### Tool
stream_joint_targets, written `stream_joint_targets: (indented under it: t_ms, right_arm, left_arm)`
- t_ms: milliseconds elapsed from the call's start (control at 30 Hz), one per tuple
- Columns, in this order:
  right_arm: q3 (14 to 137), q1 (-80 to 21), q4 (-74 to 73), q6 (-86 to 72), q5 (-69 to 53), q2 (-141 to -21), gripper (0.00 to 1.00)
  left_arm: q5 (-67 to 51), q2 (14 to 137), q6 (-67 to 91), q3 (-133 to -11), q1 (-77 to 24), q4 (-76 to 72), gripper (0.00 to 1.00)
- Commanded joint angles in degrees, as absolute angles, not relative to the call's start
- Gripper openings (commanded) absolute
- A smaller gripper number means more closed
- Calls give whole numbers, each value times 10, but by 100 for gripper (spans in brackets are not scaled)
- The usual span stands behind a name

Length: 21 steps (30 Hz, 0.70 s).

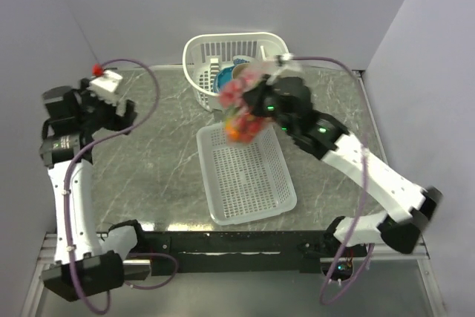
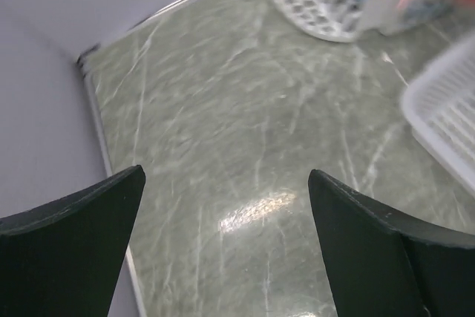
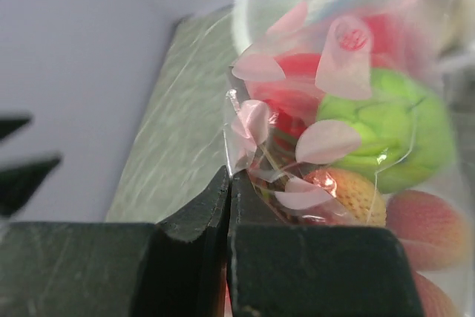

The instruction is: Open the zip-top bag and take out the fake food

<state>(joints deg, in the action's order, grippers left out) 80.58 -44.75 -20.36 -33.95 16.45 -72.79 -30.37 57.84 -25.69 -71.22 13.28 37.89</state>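
Right gripper (image 3: 228,180) pinches the bag (image 3: 334,57) of fake food (image 3: 386,131) above the tray's (image 1: 245,176) far end; left gripper (image 2: 226,176) stands wide open at left.

Top view looks down from behind; the right wrist view sits close against the zip-top bag (image 3: 297,116).

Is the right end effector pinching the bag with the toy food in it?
Touching. The right wrist view shows the right end effector closed on the zip-top bag's clear edge, with no gap between them.
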Motion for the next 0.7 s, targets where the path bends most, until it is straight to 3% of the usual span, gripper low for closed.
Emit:
stream_joint_targets:
  t_ms: [0,100,300,533,667]
  right_arm:
    - [908,-505,-85,-251,70,-801,0]
    - [980,-529,-97,-231,10,-877,0]
    - [1160,-574,-187,-202,-105,-1049,0]
    - [1073,-582,-92,-232,-120,-1131,1]
    - [1109,-590,-119,-211,-143,-1187,1]
  left_arm:
    - [-394,611,-155,-687,299,318,99]
    - [-477,685,-119,-721,387,339,99]
    - [-598,765,-237,-754,414,505,99]
    - [-649,765,-345,-752,416,599,99]
    - [-646,787,-389,-773,416,637,99]
